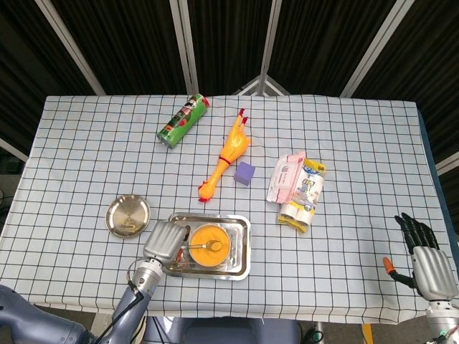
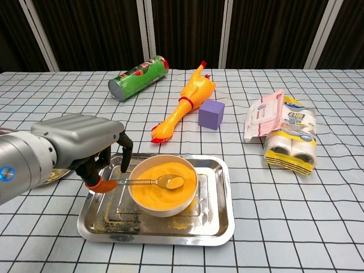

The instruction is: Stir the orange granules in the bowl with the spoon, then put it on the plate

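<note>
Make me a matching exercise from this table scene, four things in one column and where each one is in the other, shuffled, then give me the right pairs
Things:
1. spoon
2. bowl of orange granules
3. purple cube
4. green chip can

Places:
A. lying on its side at the far left of the table
B. beside the rubber chicken
C. held by the left robot hand, tip over the bowl
D. standing in the steel tray

Pairs: 1-C, 2-D, 3-B, 4-A
</note>
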Robot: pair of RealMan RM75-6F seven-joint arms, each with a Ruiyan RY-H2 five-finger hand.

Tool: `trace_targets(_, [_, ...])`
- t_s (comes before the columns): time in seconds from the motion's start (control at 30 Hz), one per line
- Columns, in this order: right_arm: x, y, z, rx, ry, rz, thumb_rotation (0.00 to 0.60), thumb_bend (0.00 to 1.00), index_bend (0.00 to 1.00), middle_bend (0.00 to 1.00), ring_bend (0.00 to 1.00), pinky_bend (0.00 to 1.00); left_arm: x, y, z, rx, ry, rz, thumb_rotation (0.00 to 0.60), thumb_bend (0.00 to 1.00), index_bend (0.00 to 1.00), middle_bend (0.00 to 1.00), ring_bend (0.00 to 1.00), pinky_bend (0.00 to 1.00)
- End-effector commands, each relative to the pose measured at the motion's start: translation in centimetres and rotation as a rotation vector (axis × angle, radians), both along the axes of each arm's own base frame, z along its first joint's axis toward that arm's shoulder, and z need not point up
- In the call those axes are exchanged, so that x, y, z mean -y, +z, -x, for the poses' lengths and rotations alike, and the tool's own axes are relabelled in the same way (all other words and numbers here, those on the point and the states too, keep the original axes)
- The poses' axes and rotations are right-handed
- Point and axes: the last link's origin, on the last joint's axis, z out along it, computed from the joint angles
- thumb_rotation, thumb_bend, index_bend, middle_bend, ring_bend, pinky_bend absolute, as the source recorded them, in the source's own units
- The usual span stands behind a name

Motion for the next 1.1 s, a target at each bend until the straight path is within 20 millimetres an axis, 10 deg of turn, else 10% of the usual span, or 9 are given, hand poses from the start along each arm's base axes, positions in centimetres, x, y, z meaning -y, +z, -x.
trace_targets(0.03, [0.0, 0.0, 0.0, 0.0, 0.0, 0.0, 0.6, 0.4, 0.0, 0.0, 0.0, 0.0, 0.0, -0.1, -0.1, 0.006, 0.002, -0.006, 0.6, 0.47, 0.47, 0.96, 0.98, 0.95])
trace_targets(1.1, [0.0, 0.0, 0.0, 0.007, -0.001, -0.005, 0.6, 0.4, 0.0, 0.0, 0.0, 0.0, 0.6, -1.8, -1.1, 0.006, 0.058, -0.044, 0.6, 0.5, 0.48, 0.97, 0.98, 0.96])
